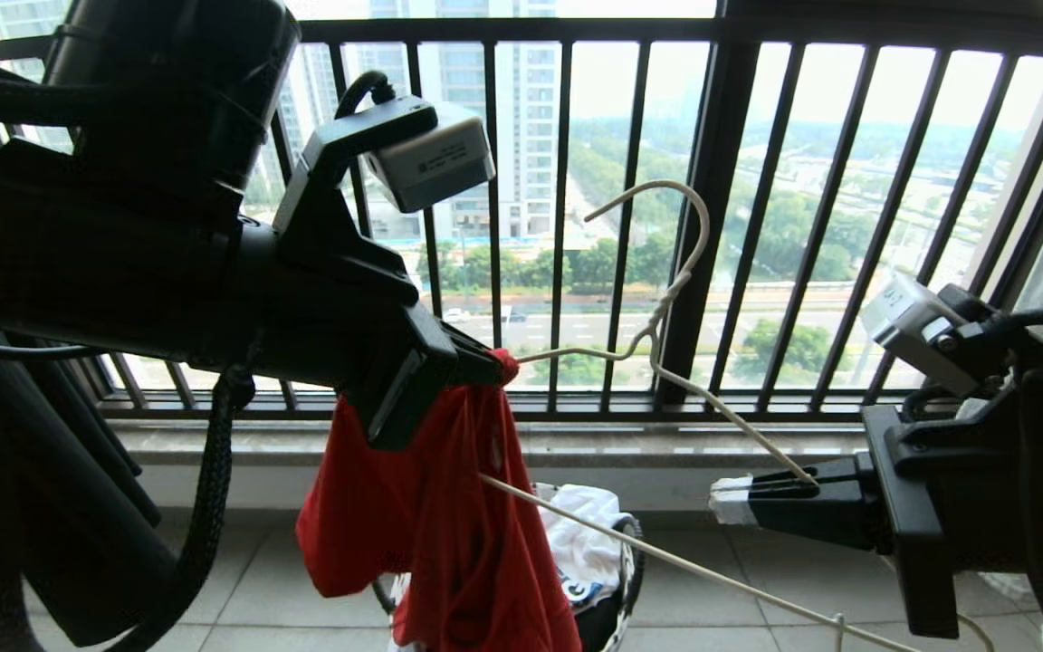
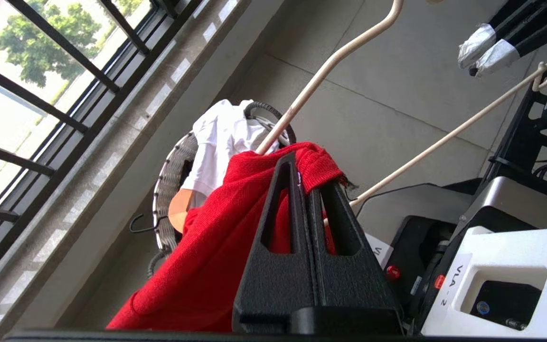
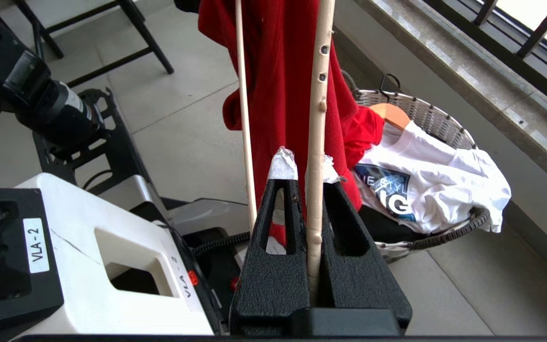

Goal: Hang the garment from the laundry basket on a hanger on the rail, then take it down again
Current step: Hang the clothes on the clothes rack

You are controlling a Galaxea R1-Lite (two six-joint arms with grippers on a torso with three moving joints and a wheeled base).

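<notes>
Left tool [image 1: 494, 367] pinching red garment [image 1: 449, 507], right tool [image 1: 761, 493] clamped on hanger [image 1: 666, 308] beside it

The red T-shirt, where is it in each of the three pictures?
Head view: the red T-shirt hangs low in the middle, pinched by the left pincer.
Left wrist view: it sits in the middle and lower left, bunched over the pincer tips.
Right wrist view: it hangs at the top middle, behind the hanger.
Shared landmark: the laundry basket with a white garment inside.
</notes>
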